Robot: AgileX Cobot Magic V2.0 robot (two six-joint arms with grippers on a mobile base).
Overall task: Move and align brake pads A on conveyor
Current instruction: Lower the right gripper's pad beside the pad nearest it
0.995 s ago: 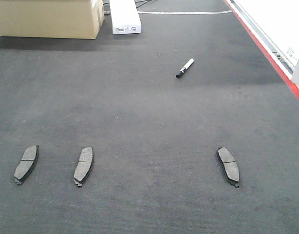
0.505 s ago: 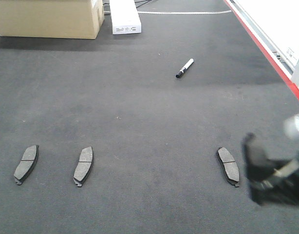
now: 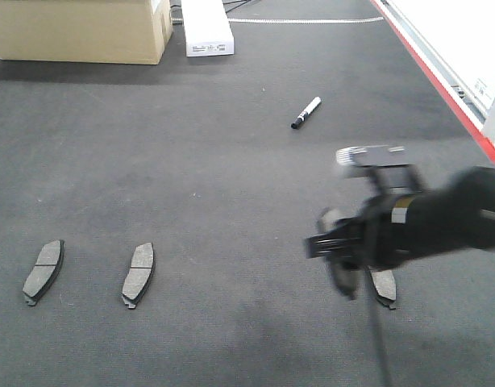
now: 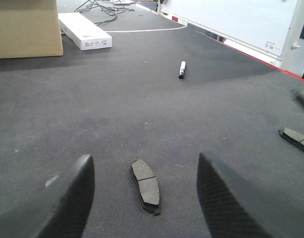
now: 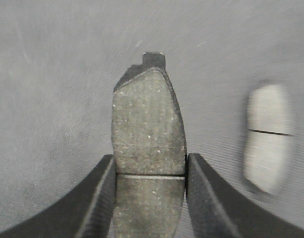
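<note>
2 pads (image 3: 43,270) (image 3: 139,273) lie side by side on belt (image 3: 231,161), left. Third pad (image 3: 384,286) lies right, partly behind right gripper (image 3: 340,262). Pen (image 3: 306,113) lies farther back; box (image 3: 78,31) and carton (image 3: 207,28) at far edge.

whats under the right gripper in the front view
The right gripper, shut on a brake pad, hangs over the dark conveyor. Another pad lies on the belt beneath it, its upper half covered by the arm.
</note>
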